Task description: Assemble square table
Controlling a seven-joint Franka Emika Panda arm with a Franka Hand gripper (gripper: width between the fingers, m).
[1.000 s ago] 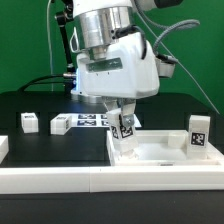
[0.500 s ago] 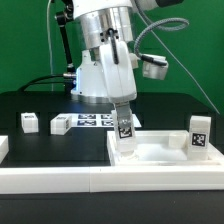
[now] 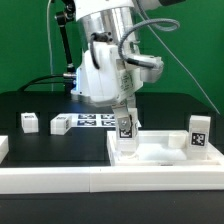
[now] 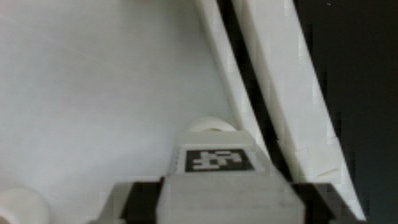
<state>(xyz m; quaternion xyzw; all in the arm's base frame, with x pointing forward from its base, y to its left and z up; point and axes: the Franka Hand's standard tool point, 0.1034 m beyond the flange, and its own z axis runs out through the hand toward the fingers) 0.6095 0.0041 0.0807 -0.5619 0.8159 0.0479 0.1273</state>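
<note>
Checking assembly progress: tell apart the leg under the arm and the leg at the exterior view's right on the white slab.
The gripped leg is clamped by the gripper; the free leg stands untouched. The gripped leg is at the exterior view's left end of the slab, the free leg at its right end. Shared: both are white and upright, and each shows a black-and-white tag.

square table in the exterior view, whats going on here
The gripper is closed on a white leg, holding it upright on a corner of the square slab. A second leg stands upright at the slab's end on the exterior view's right. A third leg and a fourth leg lie loose on the black table, not yet fitted.
</note>
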